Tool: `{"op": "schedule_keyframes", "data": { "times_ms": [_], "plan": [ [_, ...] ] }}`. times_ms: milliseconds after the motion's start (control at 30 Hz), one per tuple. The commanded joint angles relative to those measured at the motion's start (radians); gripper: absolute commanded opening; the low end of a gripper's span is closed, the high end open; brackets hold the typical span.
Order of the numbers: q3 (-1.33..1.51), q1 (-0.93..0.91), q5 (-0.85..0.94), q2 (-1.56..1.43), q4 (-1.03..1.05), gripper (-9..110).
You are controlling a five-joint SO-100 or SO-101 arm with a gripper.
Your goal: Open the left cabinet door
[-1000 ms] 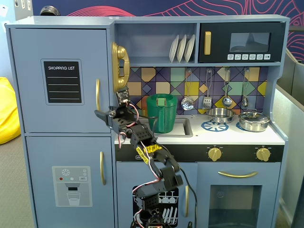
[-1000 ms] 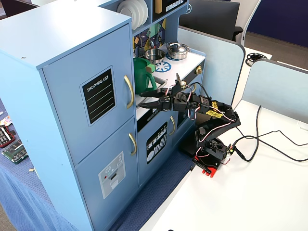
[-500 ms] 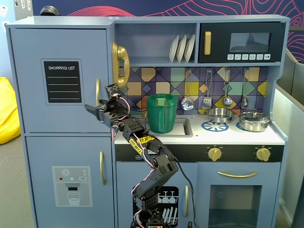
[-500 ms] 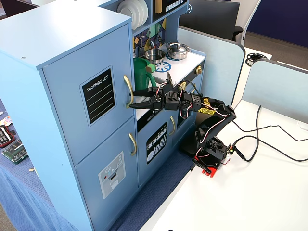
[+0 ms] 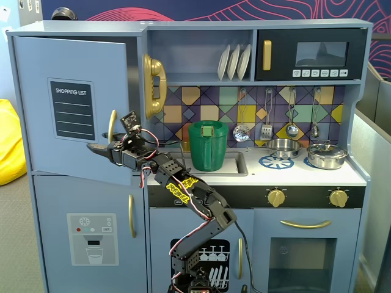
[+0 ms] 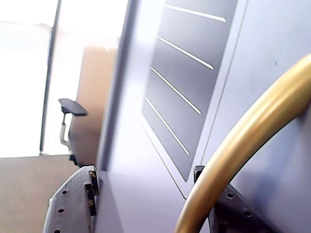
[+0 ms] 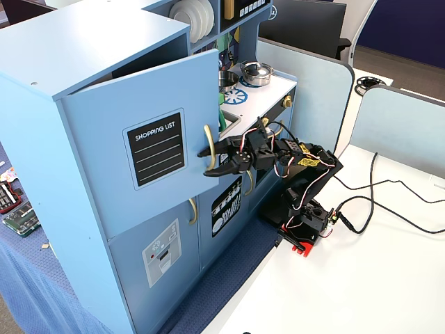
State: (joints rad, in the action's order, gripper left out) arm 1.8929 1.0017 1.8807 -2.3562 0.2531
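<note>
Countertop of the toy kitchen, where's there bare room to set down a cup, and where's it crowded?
In a fixed view, the bare white countertop strip along the front edge, right of the sink, is free. Behind it sit the pan and lidded pot. The green pitcher fills the sink, and the gripper crowds the open left cabinet door.

arm (image 5: 195, 201): black plastic links, boxy servo housings at each joint
markings: yellow labels with dark print on the upper links
cables: thin red, white and black wires looped along the joints; black cable trailed from the base across the table in a fixed view
base (image 7: 300, 229): black block with a red clamp part at the bottom
gripper (image 7: 217, 161): two pointed black fingers; in the wrist view the fingers (image 6: 73, 201) looked grey, dotted with small holes
</note>
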Motion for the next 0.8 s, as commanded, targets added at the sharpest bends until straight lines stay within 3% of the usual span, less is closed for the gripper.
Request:
{"op": "schedule_keyframes", "data": {
  "times_ms": [0,333,767],
  "plan": [
    [-0.034,0.043,0.028,-0.072,0.032,17],
    [0.083,-0.011,0.009,-0.275,0.098,18],
    [0.121,-0.336,-0.132,-0.439,0.347,20]
  ]
}}
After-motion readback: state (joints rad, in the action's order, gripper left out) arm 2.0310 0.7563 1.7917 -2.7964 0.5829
